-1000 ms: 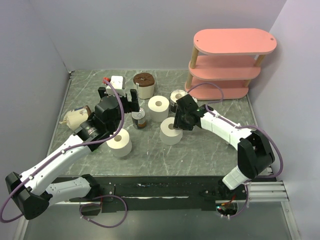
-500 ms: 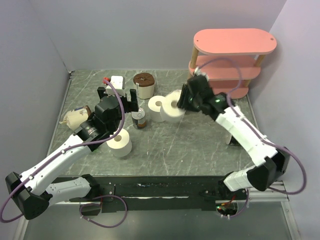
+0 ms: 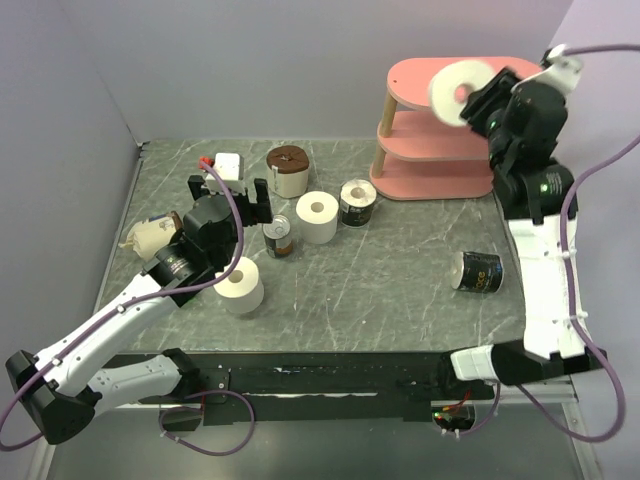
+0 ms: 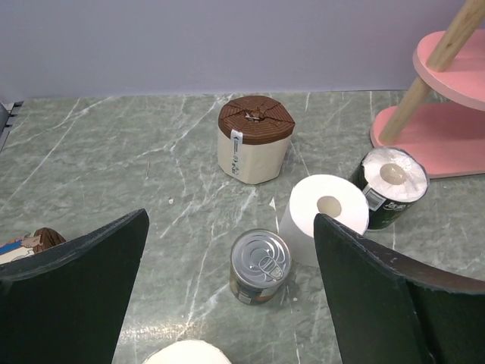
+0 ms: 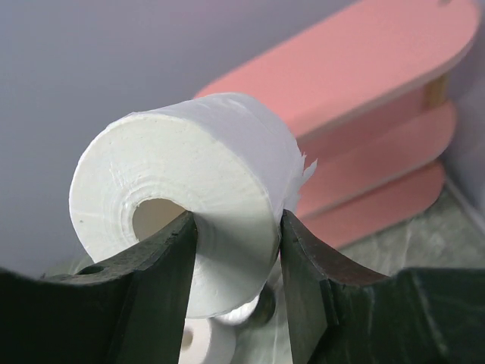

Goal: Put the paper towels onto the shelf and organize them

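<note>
Right arm stood raised, right gripper (image 5: 235, 227) clamped on a white roll (image 5: 204, 178); left gripper (image 4: 227, 220) gaped, can (image 4: 260, 265) ahead; labels illegible.

- A grey-green marbled stone counter (image 3: 400, 290) with pale veins spreads across the middle of the top view.
- A plain lavender-grey back wall (image 3: 270, 60) rises behind the counter.
- A matching left side wall (image 3: 50, 150) and right side wall (image 3: 622, 290) close it in.
- A black strip (image 3: 330, 365) runs along the counter's near edge.
- The light is soft and even, and shadows are faint.
</note>
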